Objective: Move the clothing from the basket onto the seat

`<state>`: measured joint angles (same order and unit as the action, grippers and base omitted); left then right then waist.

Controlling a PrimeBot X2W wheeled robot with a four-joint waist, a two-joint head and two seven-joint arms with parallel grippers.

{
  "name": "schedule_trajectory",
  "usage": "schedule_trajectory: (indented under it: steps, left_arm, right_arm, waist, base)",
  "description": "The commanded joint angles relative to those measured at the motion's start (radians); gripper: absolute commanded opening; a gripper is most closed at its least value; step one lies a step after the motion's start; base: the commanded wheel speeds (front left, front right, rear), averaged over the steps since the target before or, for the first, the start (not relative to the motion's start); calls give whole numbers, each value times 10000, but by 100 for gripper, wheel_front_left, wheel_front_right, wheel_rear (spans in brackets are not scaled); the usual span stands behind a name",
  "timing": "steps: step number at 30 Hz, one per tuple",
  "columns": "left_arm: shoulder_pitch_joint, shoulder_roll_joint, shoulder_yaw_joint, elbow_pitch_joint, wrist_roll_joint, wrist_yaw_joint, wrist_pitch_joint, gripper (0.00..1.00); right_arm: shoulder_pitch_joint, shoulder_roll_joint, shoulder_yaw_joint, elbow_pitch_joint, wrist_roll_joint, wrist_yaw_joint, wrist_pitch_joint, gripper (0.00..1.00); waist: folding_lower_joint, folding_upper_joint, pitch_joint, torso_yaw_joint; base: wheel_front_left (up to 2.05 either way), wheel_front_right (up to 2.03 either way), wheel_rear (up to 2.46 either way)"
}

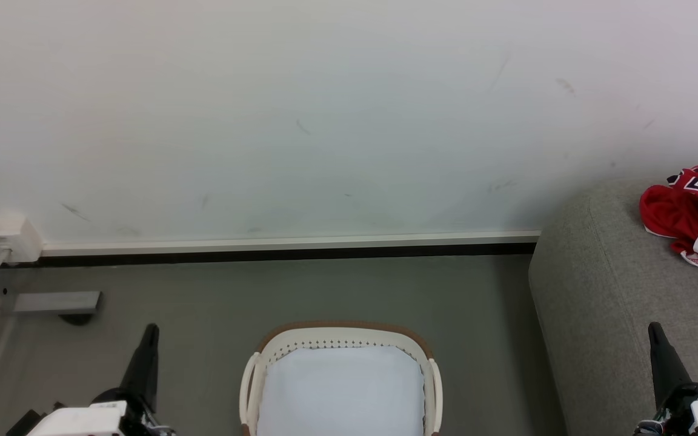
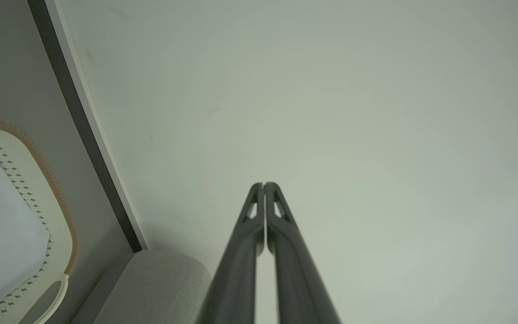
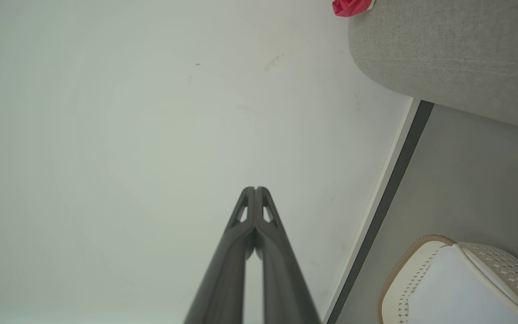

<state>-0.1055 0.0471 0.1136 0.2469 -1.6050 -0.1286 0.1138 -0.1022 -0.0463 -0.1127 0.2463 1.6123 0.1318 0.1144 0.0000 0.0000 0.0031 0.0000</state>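
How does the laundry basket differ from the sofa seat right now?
The basket is cream-white perforated plastic with a brown rim; the seat is grey textured fabric. The basket is far smaller than the seat. The seat bears the red clothing, while the basket's inside looks pale with no red in it. Both have rounded edges and stand on the grey floor by the wall.

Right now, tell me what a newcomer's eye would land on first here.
The crumpled bright red jersey clothing lies at far right on the large grey fabric sofa seat. Bottom centre on the floor stands the oval cream-white plastic basket, no red inside. The left pincer and right pincer flank it, both shut.
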Motion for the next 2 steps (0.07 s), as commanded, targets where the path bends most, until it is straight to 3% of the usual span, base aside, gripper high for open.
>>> schedule_trajectory:
  steps: [1, 2]
  left_arm:
    - [-83, 59, 17, -32, -147, -49, 40, 0]
    - [-83, 59, 17, -32, -147, -48, 40, 0]
  right_arm:
    - [-123, -75, -37, -45, 15, -21, 28, 0]
    - [-123, -75, -37, -45, 15, -21, 28, 0]
  waist:
    - [0, 0, 0, 0]
    - [0, 0, 0, 0]
  base:
    - [0, 0, 0]
    - [0, 0, 0]
